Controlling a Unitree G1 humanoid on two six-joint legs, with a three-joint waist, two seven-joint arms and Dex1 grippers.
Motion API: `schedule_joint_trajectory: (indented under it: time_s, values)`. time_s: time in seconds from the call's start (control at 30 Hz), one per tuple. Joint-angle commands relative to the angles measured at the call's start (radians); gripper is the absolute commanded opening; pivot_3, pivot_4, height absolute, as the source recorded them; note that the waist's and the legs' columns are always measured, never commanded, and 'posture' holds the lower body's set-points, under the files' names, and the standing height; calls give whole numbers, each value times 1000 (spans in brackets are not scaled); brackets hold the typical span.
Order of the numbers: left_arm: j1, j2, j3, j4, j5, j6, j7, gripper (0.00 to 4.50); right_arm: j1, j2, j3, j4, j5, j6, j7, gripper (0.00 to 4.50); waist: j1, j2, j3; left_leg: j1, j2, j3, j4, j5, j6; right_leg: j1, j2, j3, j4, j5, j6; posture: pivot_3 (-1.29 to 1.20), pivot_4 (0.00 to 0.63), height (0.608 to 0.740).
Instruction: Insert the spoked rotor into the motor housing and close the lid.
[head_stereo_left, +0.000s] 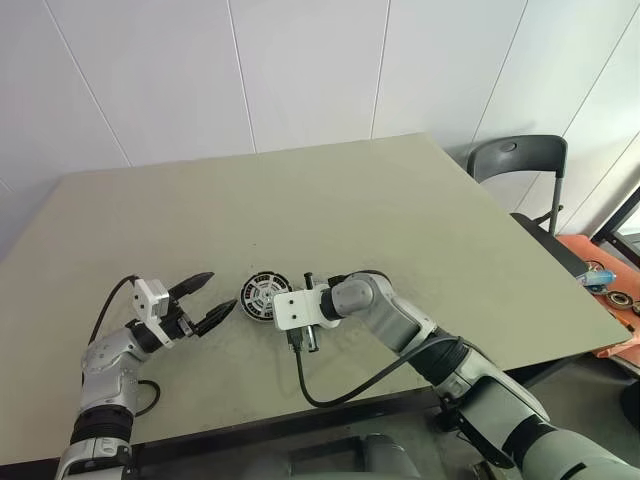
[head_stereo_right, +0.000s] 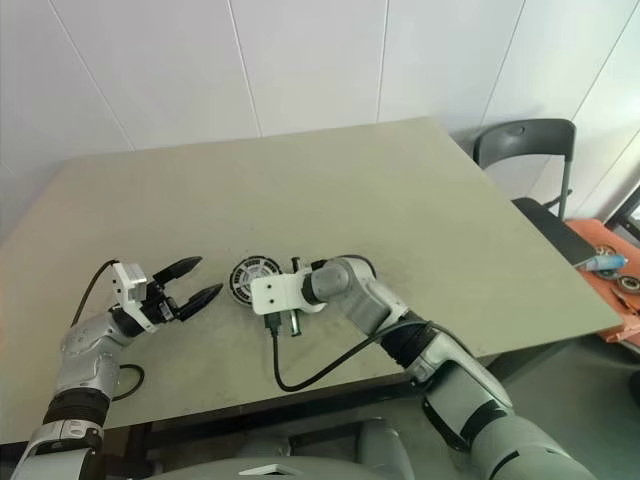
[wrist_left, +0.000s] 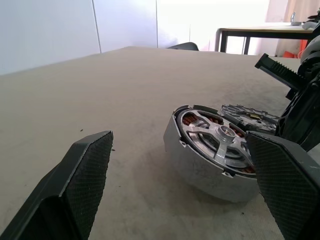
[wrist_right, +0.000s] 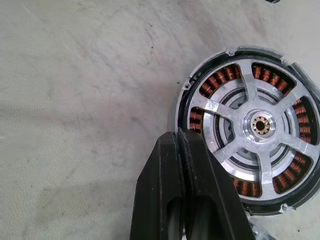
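Observation:
The motor housing (wrist_right: 250, 125), a round ring with copper coils, lies on the table (head_stereo_left: 350, 200) with the silver spoked rotor (wrist_right: 260, 125) seated inside it. In the left wrist view the housing (wrist_left: 200, 165) looks tipped, its face turned toward my left gripper. Right behind it lies the grey notched lid (wrist_left: 248, 116), partly hidden. My right gripper (wrist_right: 179, 137) is shut with nothing between its fingers, its tips at the housing's rim. To the left of the housing (head_stereo_left: 262, 295), my left gripper (head_stereo_left: 205, 300) is open and a short way off.
A black chair (head_stereo_left: 520, 160) stands past the table's far right corner. Beside the right edge, an orange surface holds small parts (head_stereo_left: 600, 275). Black cables trail from both wrists near the table's front edge (head_stereo_left: 330, 395).

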Motion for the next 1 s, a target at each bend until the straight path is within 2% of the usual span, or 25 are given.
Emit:
schedule_joint_trajectory:
  time_s: [0.03,0.27,0.53,0.67,0.77,0.9,1.0]
  values:
    - [5,-1,10,-41,-9,-9,-5,4500,-30,-23,-27,-75,67,30,118,17,1,0,0,0,0,0,0,0,0,0,0,0,0,0,0,0,0,740]
    - [13,-9,-8,-22,33,-47,14,4500,-39,-44,-24,-96,109,103,233,17,1,0,0,0,0,0,0,0,0,0,0,0,0,0,0,0,0,740]
    - [-2,-15,-5,18,44,-71,13,4500,-44,-30,-24,-89,100,101,234,17,2,0,0,0,0,0,0,0,0,0,0,0,0,0,0,0,0,740]
    - [-7,-14,-3,29,44,-74,12,4500,-46,-21,-35,-83,97,99,213,904,1,0,0,0,0,0,0,0,0,0,0,0,0,0,0,0,0,740]
    - [-9,-13,-3,32,43,-75,10,4500,-43,-9,-59,-79,116,114,198,1835,1,0,0,0,0,0,1,0,0,0,0,0,1,0,0,0,0,740]
    - [-10,-15,-4,35,41,-76,8,4500,-41,56,-190,-65,230,216,130,1835,0,0,0,0,0,0,1,0,0,0,0,0,1,0,0,0,0,740]
    - [-7,-16,-4,27,39,-74,9,4500,-27,114,-343,-84,351,408,53,1835,2,0,0,0,0,0,0,0,0,0,0,0,1,0,0,0,0,740]
